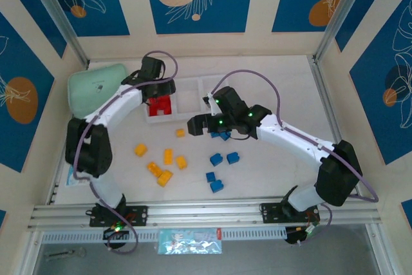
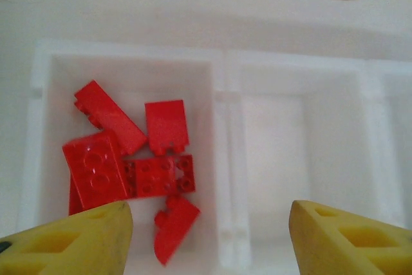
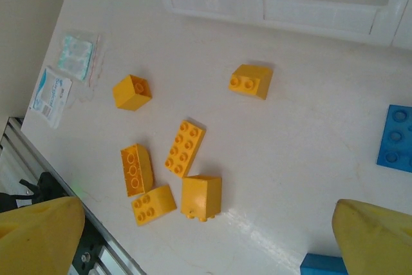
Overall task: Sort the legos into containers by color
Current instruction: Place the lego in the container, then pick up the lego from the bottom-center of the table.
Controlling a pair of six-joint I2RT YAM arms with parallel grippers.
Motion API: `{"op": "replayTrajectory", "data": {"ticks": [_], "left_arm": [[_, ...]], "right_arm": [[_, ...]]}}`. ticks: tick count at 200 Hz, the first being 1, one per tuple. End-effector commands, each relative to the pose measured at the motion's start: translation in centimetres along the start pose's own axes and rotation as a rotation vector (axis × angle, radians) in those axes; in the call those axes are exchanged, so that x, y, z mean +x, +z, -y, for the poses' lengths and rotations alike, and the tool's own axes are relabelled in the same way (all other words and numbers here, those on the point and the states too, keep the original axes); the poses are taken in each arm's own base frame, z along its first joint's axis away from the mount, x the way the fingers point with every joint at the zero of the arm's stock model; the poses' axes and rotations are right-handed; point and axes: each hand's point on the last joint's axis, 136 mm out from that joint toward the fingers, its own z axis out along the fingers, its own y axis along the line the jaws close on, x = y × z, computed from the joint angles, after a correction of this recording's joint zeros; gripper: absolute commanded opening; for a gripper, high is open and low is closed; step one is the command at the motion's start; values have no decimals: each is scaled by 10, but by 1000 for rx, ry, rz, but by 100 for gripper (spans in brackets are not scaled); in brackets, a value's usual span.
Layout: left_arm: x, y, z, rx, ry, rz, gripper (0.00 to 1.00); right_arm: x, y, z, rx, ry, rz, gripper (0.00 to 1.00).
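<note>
Step judged: reds done | small red plastic bricks lie in left compartment of white translucent tray | left gripper spread, empty | right gripper parted, empty, above yellow-orange bricks | blue bricks mid-table | next: one yellow is to be straddled, pinched.
</note>
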Motion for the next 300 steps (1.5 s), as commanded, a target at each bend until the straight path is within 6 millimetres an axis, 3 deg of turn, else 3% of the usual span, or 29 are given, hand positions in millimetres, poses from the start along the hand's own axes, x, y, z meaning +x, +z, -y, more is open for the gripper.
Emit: {"op": "replayTrajectory", "data": {"ticks": [1,27,91,141,161,178,216,276,300], "left_arm": [[15,-30,10,114,-25,-38,67],[48,-55,8,182,-26,-82,72],[137,-104,-20,234,-56,-192,84],[189,-132,-39,255,-145,-240,93],[201,-139,-47,247,-169,-243,100],[209,-143,-48,265,-193,-246,99],[217,-144,-55,243,-228,-242,99],[222,-140,-71,171,-278,-218,99],[221,-138,-68,197,-302,-203,99]], "right_arm": [[4,-1,-1,39,-13,-33,99],[13,8,-2,73,-20,-84,99],[32,37,-13,105,-61,-154,99],[69,69,-34,126,-114,-243,97],[84,84,-43,137,-149,-267,95],[93,96,-47,151,-148,-292,93],[101,111,-32,257,-143,-276,85],[109,129,-21,287,-182,-297,71],[111,134,-19,288,-196,-308,66]]}}
